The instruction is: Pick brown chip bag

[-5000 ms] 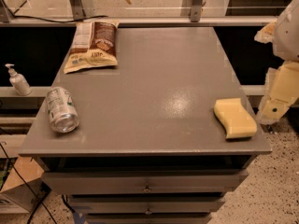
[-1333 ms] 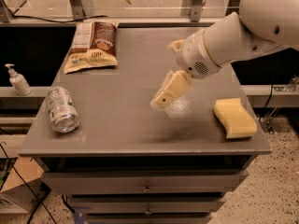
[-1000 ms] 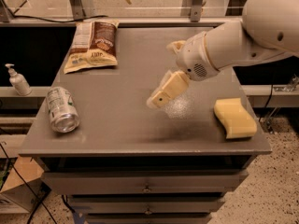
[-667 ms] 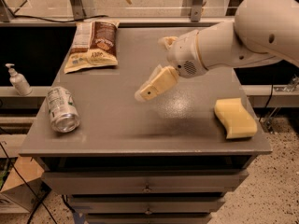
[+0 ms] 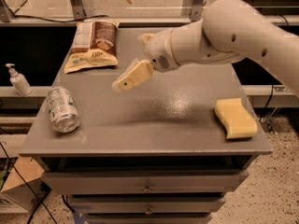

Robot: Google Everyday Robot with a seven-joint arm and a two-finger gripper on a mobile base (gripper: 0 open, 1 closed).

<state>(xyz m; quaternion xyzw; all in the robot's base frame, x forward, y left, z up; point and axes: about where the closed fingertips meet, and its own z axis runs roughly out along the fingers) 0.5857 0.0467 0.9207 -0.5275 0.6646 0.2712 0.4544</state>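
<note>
Crinkly brown chip bag (image 5: 93, 45), cream-panelled, lettering illegible, lies on the grey tabletop (image 5: 163, 120); the cream hand (image 5: 131, 77) hovers nearby, wide open.

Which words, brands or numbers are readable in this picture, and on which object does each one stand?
"JULY" (it seems), large dark letters on the cream panel of the brown chip bag; its smaller print is too blurred to read.
On the drink can: marks too blurred to read.
On the pump bottle: nothing readable.
On the sponge and on the tool, which hangs beyond the back edge of the table: no text.
</note>
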